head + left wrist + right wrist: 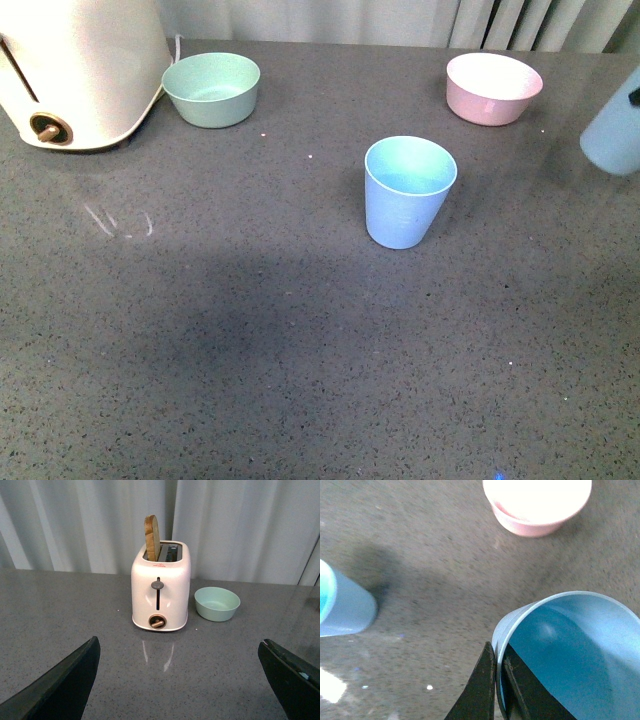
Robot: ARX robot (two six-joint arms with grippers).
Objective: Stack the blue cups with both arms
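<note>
A smooth light blue plastic tumbler point(408, 195), tapering to a narrow base, stands upright in the middle of the speckled grey countertop point(250, 350). Its twin point(570, 650) is off to the right, its thin rim pinched between the flat black fingers point(481, 687) of the right gripper point(496, 655). The left gripper point(178, 650) gapes wide and holds nothing.

Light blue tapered plastic tumblers: 2 counted. Both the first tumbler point(410, 192) and the second tumbler point(612, 135) show in the front view. The right wrist view shows the same two.
Round plastic bowls: 2 counted, one mint-green bowl point(211, 88) and one pink bowl point(493, 87).
Cream two-slot toaster point(161, 587): 1.
Browned bread slice point(152, 537) standing in the toaster: 1.
Grey speckled countertop point(250, 350): 1.
</note>
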